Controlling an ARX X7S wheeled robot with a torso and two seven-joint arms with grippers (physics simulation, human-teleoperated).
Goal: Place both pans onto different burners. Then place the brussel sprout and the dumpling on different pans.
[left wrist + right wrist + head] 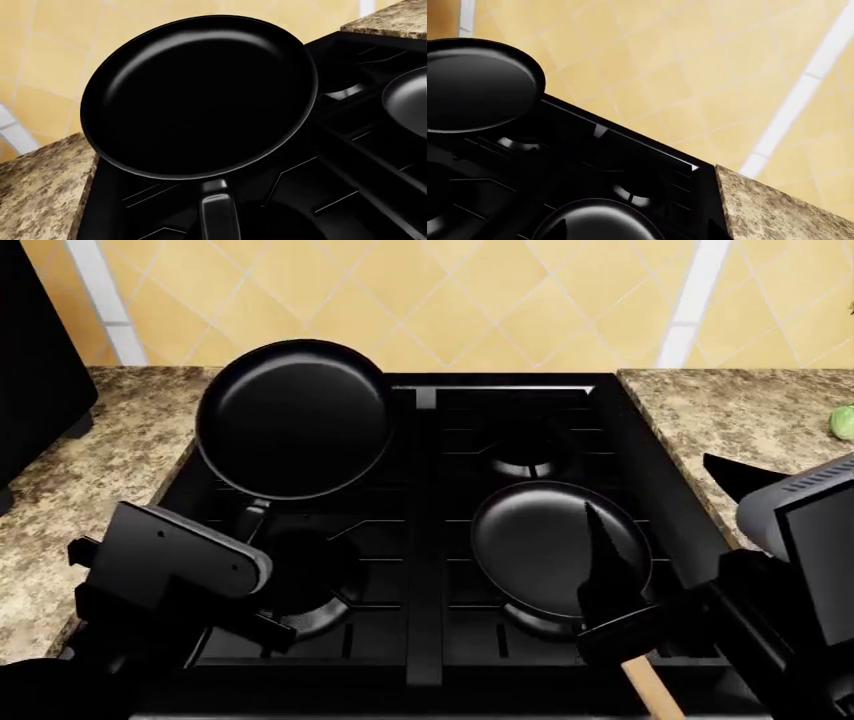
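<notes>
The black-handled pan [294,420] is held up and tilted over the far left of the stove. My left gripper [248,528] is shut on its handle [219,215]; its fingers are hidden. The wooden-handled pan [561,545] sits on the near right burner, tan handle [651,690] towards me. My right gripper [650,485] is open and empty over this pan's right side, its fingertips [564,226] spread wide. The brussel sprout [843,420] lies on the right counter at the view's edge. The far right burner [527,455] and near left burner [314,585] are bare. The dumpling is out of view.
Granite counters flank the black stove, left [80,490] and right [734,420]. A yellow tiled wall [534,300] stands behind. A dark tall object [34,360] stands at the far left.
</notes>
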